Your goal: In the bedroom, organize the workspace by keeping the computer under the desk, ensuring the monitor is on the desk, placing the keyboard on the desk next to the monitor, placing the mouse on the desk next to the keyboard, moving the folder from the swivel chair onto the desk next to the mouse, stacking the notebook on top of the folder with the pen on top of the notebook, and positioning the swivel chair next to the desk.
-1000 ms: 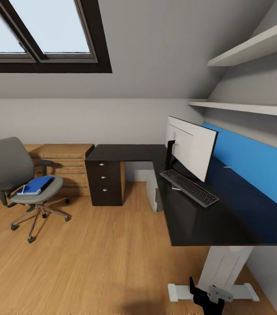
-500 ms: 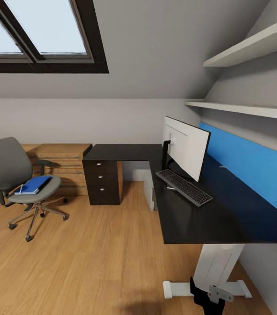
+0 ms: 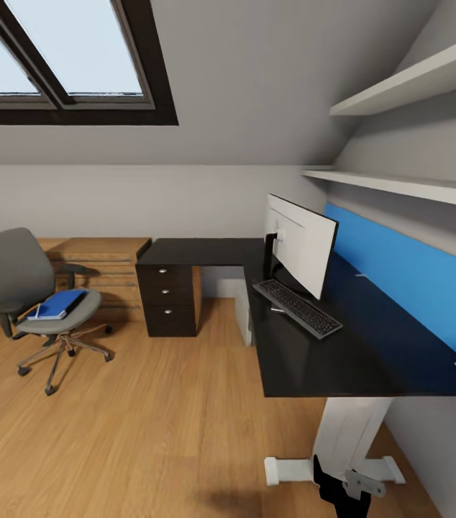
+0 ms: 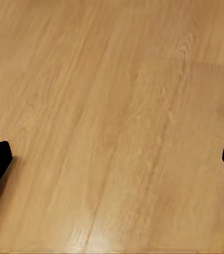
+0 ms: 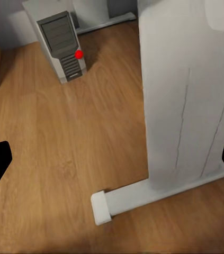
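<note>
both hands are spread wide with nothing in them: left hand [image 4: 112, 159] over bare floor [image 4: 117, 106], right hand [image 5: 112, 159] near the desk [image 3: 314, 360] pedestal. the folder [image 3: 59, 302] sits on the swivel chair [image 3: 34, 295] seat, well apart. looks light, stiff and slick, so i'd pinch an overhanging edge.

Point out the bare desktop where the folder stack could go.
The desk is bare between the keyboard and its near edge, and along the blue back panel. The corner wing above the drawer unit is bare too. Crowding is around the monitor.
</note>
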Available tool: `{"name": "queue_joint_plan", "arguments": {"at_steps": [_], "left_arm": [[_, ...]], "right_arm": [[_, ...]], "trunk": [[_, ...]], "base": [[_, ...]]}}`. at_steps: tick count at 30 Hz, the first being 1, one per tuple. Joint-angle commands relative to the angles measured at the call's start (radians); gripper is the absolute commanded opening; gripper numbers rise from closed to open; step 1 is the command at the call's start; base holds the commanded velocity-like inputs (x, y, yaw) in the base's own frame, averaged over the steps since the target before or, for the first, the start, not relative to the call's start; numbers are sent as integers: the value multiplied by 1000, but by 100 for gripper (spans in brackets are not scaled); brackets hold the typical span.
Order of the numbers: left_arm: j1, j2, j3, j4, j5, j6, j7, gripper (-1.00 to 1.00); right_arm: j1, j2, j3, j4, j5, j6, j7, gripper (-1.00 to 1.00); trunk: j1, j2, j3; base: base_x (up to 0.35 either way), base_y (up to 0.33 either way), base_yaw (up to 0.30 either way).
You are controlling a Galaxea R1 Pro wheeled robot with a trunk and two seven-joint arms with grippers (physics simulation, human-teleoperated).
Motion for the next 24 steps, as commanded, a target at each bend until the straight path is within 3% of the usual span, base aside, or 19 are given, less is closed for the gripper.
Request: {"name": "queue_joint_plan", "arguments": {"at_steps": [1, 24], "left_arm": [[-1, -1, 5, 1, 0, -4, 1, 100], [-1, -2, 6, 1, -1, -3, 2, 100]], "right_arm": [[-1, 0, -4, 2, -8, -3, 10, 100], [-1, 0, -4, 2, -8, -3, 10, 100]], "trunk": [[-5, 7, 2], [-93, 168, 74]], "base": [[-302, -201, 0], [-224, -264, 0]]}}
